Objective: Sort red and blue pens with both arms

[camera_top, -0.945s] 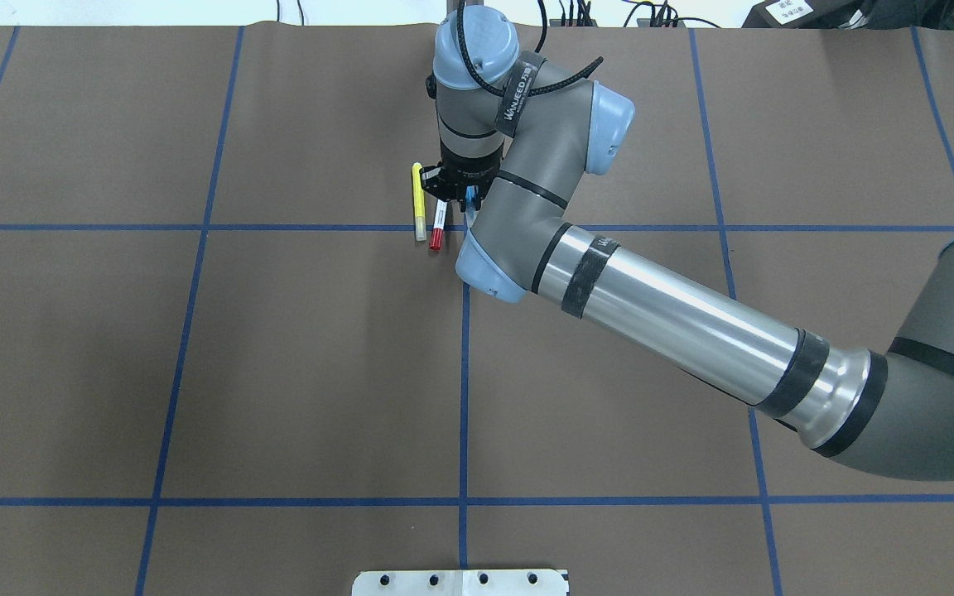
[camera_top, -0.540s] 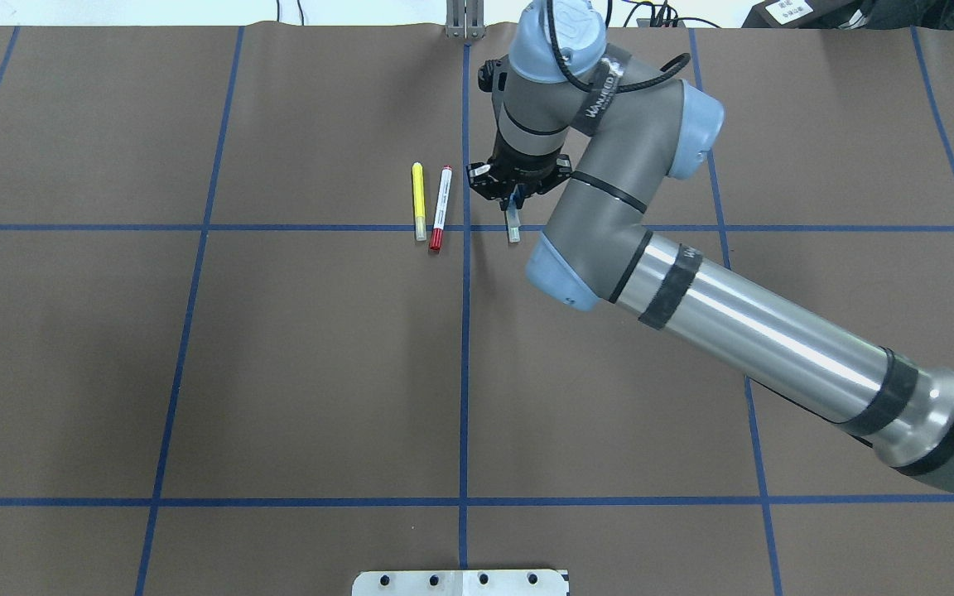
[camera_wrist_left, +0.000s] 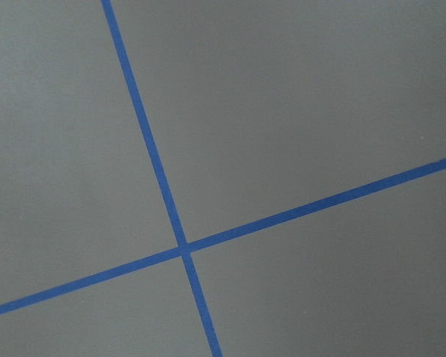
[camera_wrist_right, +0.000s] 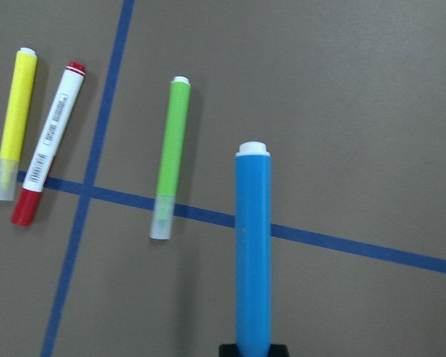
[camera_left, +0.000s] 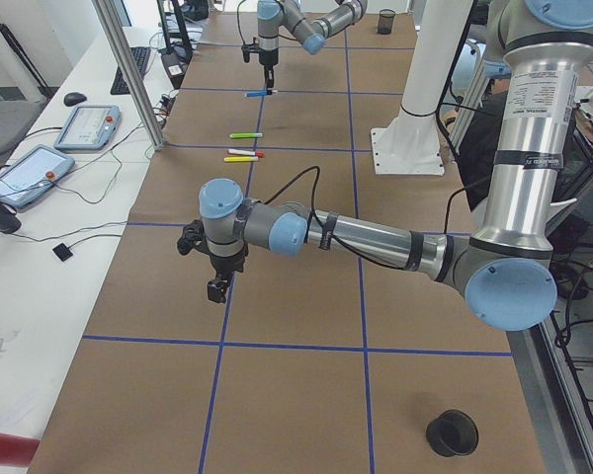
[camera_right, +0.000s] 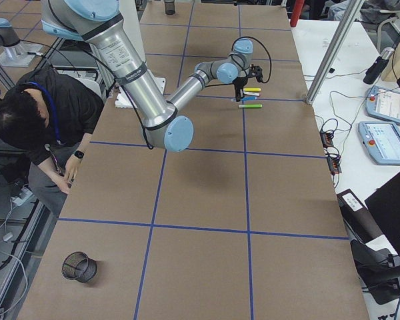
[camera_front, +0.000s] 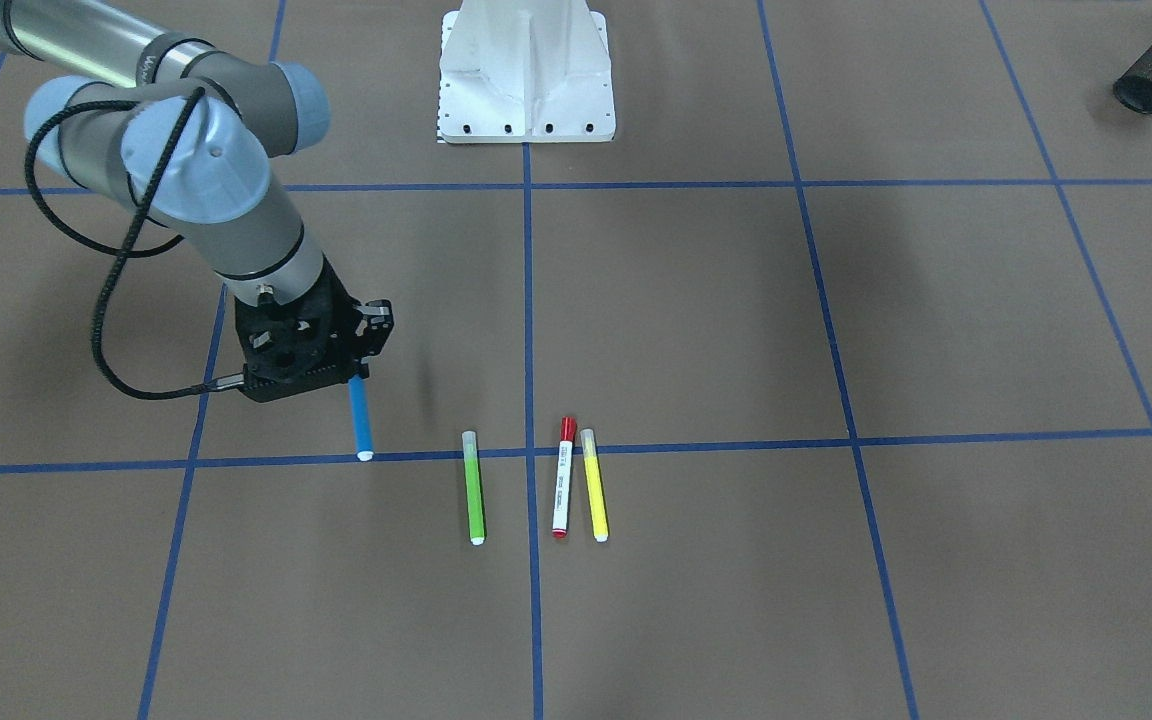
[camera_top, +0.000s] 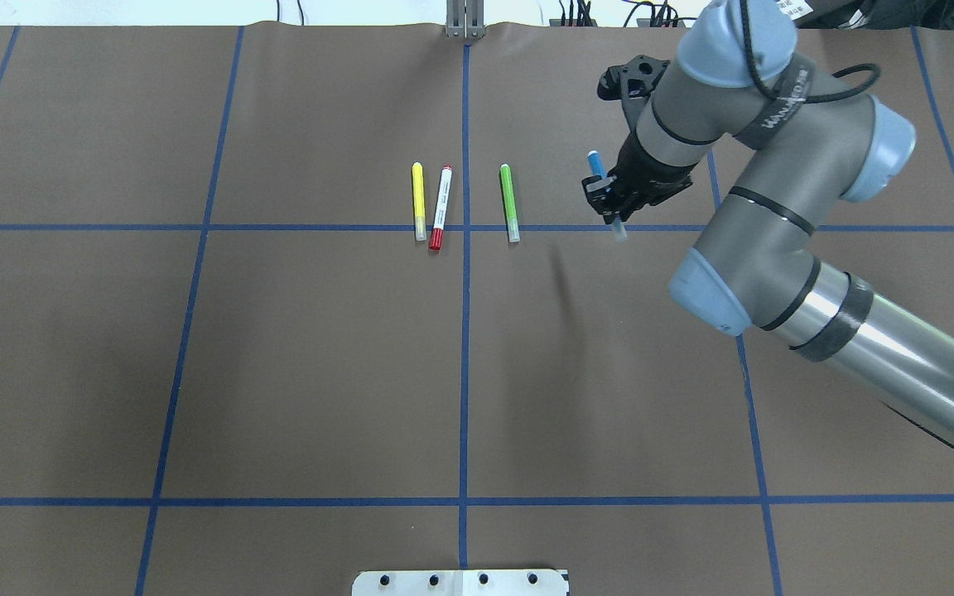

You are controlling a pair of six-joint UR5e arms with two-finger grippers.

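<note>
The right gripper [camera_top: 609,203] has its fingers closed on the blue pen [camera_front: 361,420], gripping it partway along the barrel with the white tip pointing away from the robot; it is near the green marker [camera_front: 474,487], on the side away from the other pens. The red pen [camera_front: 563,478] lies flat on the bench [camera_front: 836,600] between the green marker and the yellow marker [camera_front: 593,485], just beside the yellow one. The left gripper [camera_left: 215,286] hangs over bare bench, well apart from the pens; its fingers are wide open.
</note>
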